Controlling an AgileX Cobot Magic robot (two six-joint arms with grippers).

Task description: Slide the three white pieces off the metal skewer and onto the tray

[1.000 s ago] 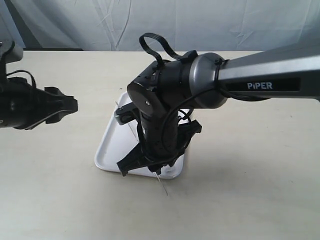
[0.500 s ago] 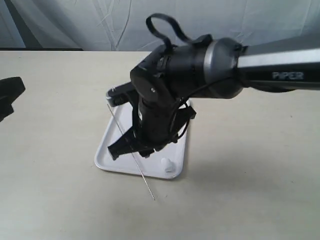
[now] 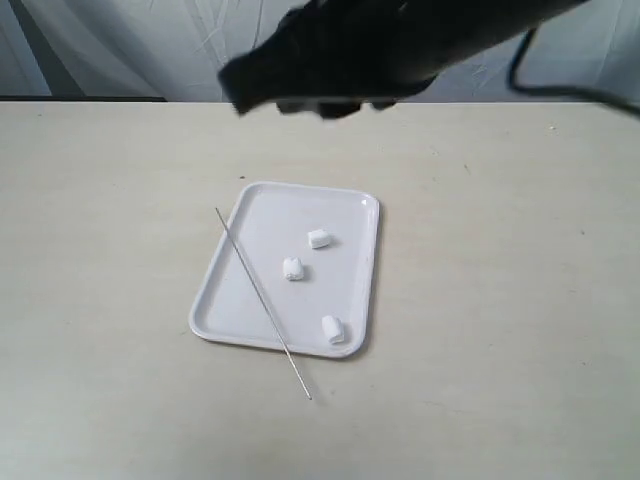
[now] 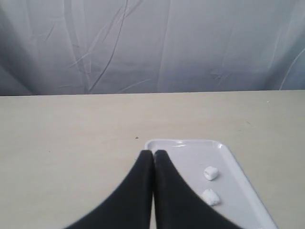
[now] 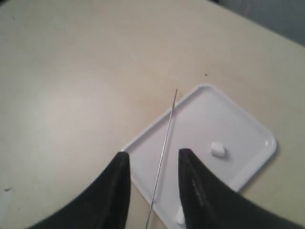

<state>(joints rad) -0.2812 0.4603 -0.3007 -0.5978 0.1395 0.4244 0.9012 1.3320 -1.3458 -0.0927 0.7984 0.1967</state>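
Three pieces [image 3: 293,268] now visible on tray [image 3: 225,300]

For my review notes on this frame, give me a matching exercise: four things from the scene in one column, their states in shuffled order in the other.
Things:
1. skewer
2. white pieces
3. left gripper
4. right gripper

States:
A. open, holding nothing
B. loose on the tray, apart from each other
C. shut, holding nothing
D. bare, lying across the tray with both ends past its rim

Pairs: 1-D, 2-B, 3-C, 4-A.
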